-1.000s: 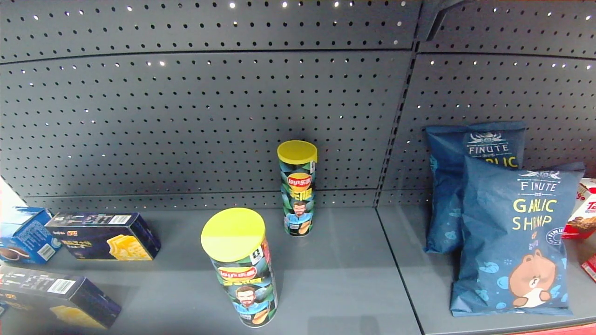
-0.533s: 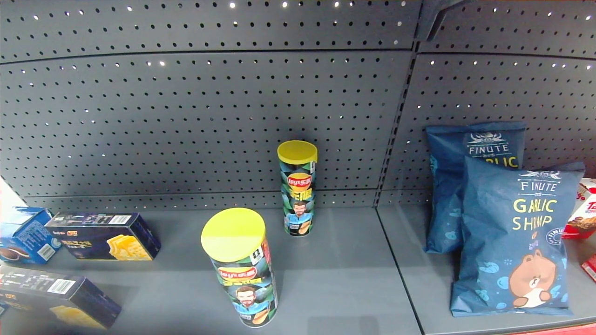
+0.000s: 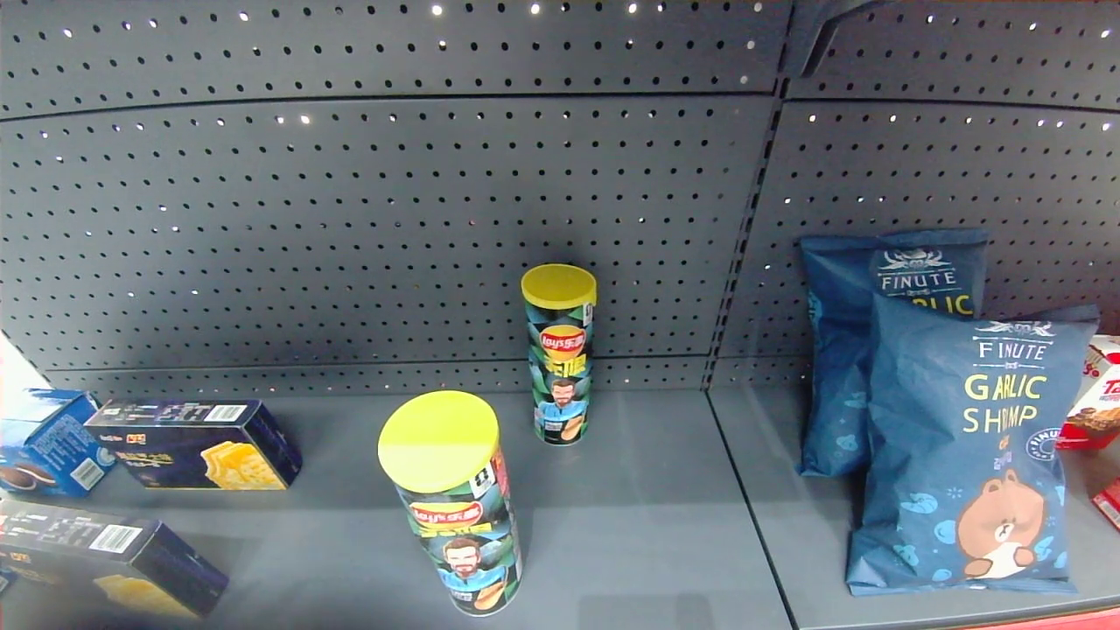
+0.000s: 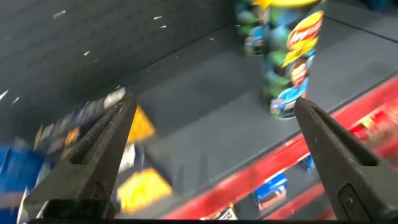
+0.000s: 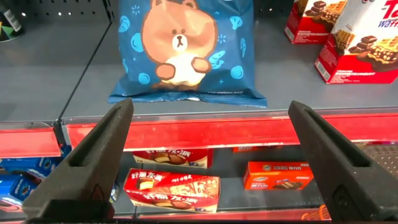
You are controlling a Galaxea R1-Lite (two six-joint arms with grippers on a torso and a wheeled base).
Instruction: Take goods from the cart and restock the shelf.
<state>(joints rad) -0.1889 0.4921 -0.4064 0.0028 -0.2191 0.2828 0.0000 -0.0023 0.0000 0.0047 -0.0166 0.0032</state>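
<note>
Two chip cans with yellow lids stand upright on the grey shelf [image 3: 630, 525]: a near can [image 3: 455, 503] toward the front and a far can [image 3: 560, 354] against the pegboard back. My left gripper [image 4: 214, 109] is open and empty, in front of the shelf's red edge, with the near can [image 4: 286, 56] beyond its fingers. My right gripper [image 5: 211, 112] is open and empty too, held before the red shelf edge [image 5: 186, 134] below a blue shrimp-snack bag [image 5: 186, 50].
Dark blue snack boxes [image 3: 201, 444] lie at the shelf's left. Two blue bags [image 3: 962, 446] lean at the right, with red wafer boxes [image 5: 354, 37] beyond them. A lower shelf holds red boxes [image 5: 171, 186].
</note>
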